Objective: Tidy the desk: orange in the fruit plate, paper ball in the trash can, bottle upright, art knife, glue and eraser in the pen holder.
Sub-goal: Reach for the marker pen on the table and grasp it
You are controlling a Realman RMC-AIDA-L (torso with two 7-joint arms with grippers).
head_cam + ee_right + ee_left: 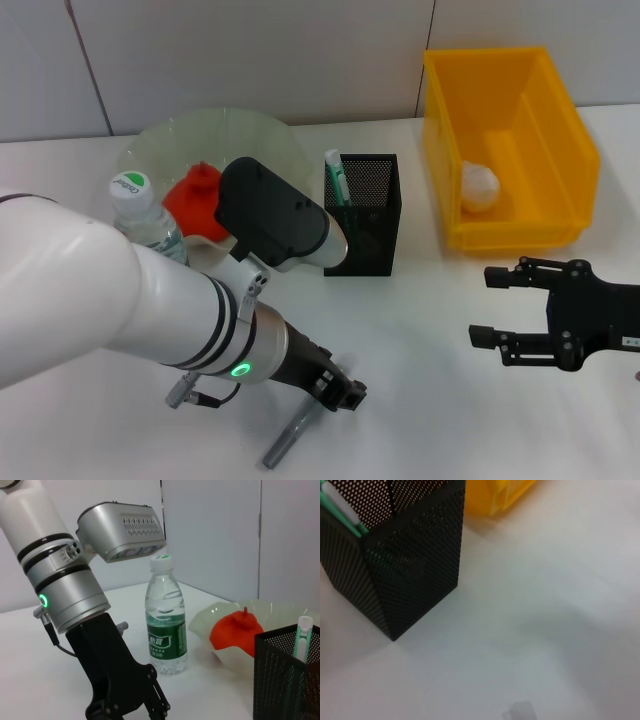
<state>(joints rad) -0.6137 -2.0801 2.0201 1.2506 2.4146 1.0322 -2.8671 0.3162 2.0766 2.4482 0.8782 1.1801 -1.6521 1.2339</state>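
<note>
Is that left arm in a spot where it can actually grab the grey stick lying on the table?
Probably yes. The left gripper is right down at the glue, which lies flat on bare table with nothing around it. Whether the fingers are around it yet cannot be seen.

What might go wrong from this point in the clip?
The left gripper is down at the glue lying flat on the table; a round stick may roll or slip away. Carrying it to the pen holder, the bulky arm passes close to the upright bottle and might topple it.

Bright even light, left wrist view perhaps defocused.
</note>
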